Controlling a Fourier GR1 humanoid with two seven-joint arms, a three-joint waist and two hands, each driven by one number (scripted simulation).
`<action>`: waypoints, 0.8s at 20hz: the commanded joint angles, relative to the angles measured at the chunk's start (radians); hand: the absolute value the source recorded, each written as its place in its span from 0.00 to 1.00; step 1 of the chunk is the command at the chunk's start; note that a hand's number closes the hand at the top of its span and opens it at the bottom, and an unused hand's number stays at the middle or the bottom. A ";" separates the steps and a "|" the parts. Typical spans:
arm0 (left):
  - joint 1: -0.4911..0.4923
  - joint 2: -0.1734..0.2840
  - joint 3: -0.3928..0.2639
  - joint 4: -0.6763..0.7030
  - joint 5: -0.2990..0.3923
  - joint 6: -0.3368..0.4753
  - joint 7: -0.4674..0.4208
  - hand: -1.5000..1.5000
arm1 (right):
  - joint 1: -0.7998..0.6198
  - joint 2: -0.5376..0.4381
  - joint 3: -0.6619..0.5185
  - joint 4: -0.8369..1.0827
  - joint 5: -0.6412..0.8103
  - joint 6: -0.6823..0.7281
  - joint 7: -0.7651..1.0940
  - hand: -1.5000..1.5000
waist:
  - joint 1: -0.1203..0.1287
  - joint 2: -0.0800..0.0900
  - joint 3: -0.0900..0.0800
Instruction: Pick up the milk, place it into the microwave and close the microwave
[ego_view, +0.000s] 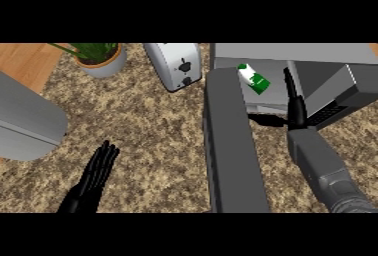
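Right hand straight, apparently beside milk

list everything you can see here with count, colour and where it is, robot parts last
milk carton: one, white and green, lying inside the open microwave
microwave: one, grey, upper right, its door swung open toward the viewer
toaster: one, silver, top centre
potted plant: one, green leaves in a grey pot, upper left
grey rounded object: one, left edge, cannot identify
counter: one, speckled brown
left hand: one, black, fingers straight, lower left
right hand: one, black, by the microwave opening, on a grey forearm
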 joint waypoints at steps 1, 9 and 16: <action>-0.032 -0.003 -0.002 0.029 -0.006 -0.011 0.010 0.00 | 0.038 0.001 -0.010 0.005 -0.014 0.075 -0.051 0.00 | -0.012 -0.004 -0.001; -0.051 -0.042 -0.020 0.020 -0.030 0.021 0.040 0.00 | 0.186 0.014 -0.011 -0.006 -0.041 0.295 -0.169 0.00 | -0.035 -0.015 -0.002; -0.051 -0.045 -0.023 0.013 0.004 -0.013 0.062 0.00 | 0.288 0.052 -0.031 -0.067 -0.107 0.479 -0.244 0.00 | -0.052 -0.023 -0.003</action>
